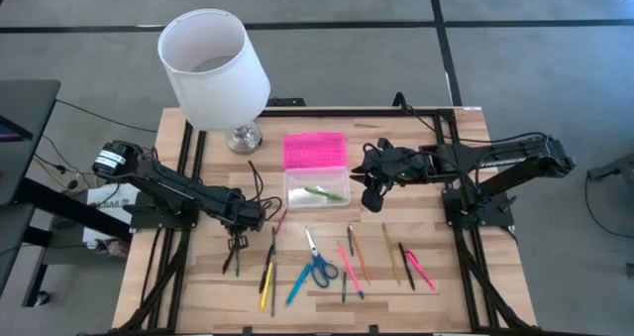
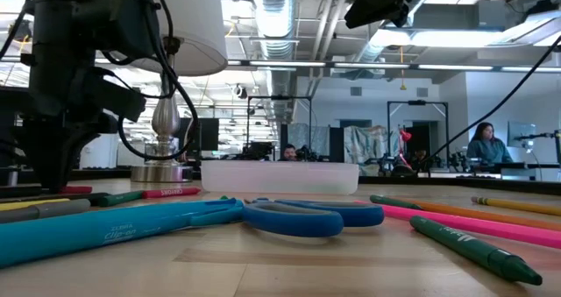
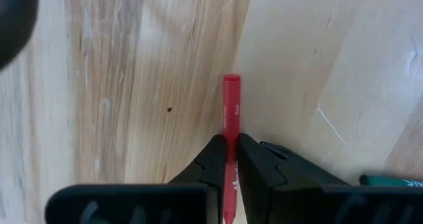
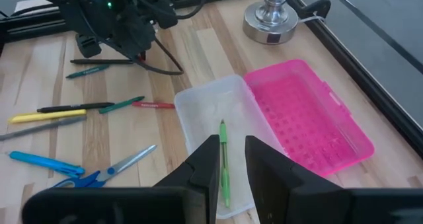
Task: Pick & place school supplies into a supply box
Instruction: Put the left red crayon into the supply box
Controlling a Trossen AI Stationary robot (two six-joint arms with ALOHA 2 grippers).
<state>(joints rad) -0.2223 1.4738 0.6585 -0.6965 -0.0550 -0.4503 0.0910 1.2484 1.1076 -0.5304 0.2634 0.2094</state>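
Note:
My left gripper (image 1: 236,243) points down at the table's left, shut on a red pencil (image 3: 231,105) that lies among other pencils. Further pens and pencils (image 1: 352,262) and blue-handled scissors (image 1: 319,267) are spread flat along the near half of the table. The supply box (image 1: 317,189), a clear tray holding one green pen (image 4: 223,158), rests at mid-table with its pink lid (image 1: 314,150) folded open behind it. My right gripper (image 4: 231,148) hangs open above the box's right side, with nothing between its fingers. My left gripper pinches the red pencil's shaft (image 3: 230,128) between its two fingers, coming from above and pointing down. The pencil's flat end (image 3: 231,80) sticks out past the fingertips. The pencil lies level; whether it rests on the wood or sits just above it, I cannot tell.
A white-shaded lamp (image 1: 213,58) with a metal foot (image 1: 244,138) stands at the far left of the table. A green pencil's end (image 3: 390,180) lies close beside the left fingers. Black frame rails (image 1: 466,267) run along both table sides. People sit in the room beyond.

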